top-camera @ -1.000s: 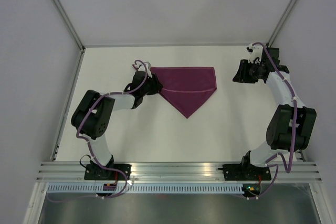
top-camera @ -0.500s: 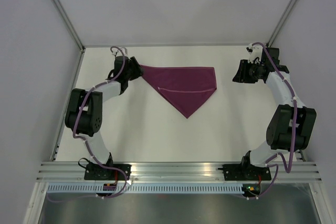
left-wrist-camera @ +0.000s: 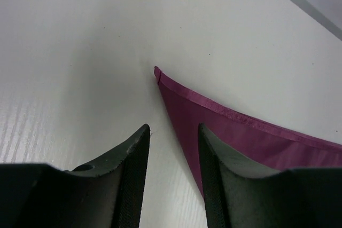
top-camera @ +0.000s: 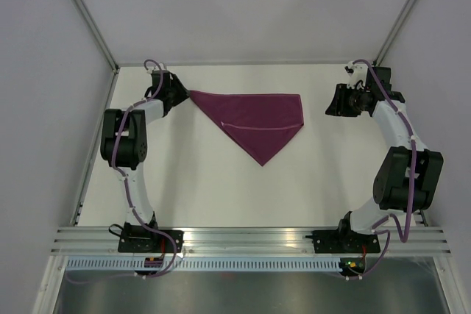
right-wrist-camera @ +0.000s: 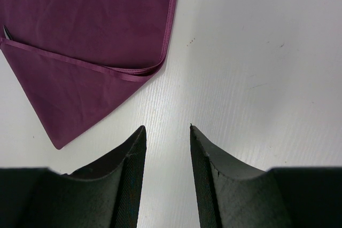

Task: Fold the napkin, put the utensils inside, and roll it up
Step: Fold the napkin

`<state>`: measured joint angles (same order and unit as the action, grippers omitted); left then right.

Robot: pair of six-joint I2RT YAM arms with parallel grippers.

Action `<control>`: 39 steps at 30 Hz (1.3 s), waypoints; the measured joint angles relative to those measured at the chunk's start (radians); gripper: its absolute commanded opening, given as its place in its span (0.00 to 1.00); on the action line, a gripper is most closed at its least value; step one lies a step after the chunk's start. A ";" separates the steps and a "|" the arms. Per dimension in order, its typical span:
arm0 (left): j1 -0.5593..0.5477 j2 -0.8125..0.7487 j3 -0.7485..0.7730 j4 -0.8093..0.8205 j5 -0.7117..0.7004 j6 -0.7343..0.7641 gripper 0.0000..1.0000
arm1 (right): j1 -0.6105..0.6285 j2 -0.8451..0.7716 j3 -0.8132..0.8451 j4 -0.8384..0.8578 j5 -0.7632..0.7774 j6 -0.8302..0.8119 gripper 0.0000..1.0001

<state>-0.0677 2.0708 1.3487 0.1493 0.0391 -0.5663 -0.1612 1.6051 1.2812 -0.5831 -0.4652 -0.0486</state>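
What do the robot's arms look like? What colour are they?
The left arm and right arm are white tubes with chunky black joints. Thin purple cables loop along them. Each ends in two black, wedge-shaped fingers.

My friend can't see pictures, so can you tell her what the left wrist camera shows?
A pointed corner of a purple napkin lies flat on a white table, just ahead of the left gripper. Its two dark fingers stand apart, holding nothing.
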 measured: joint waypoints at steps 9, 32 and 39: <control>0.025 0.078 0.066 -0.005 0.071 -0.071 0.45 | 0.018 0.018 0.000 0.000 0.002 0.000 0.44; 0.027 0.165 0.132 0.015 0.114 -0.177 0.10 | 0.045 0.033 0.000 0.000 0.023 -0.008 0.43; 0.027 0.146 0.073 0.154 0.213 -0.176 0.02 | 0.053 0.033 0.000 0.000 0.028 -0.008 0.43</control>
<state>-0.0406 2.2169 1.4220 0.3038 0.2523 -0.7425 -0.1081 1.6382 1.2812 -0.5831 -0.4374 -0.0566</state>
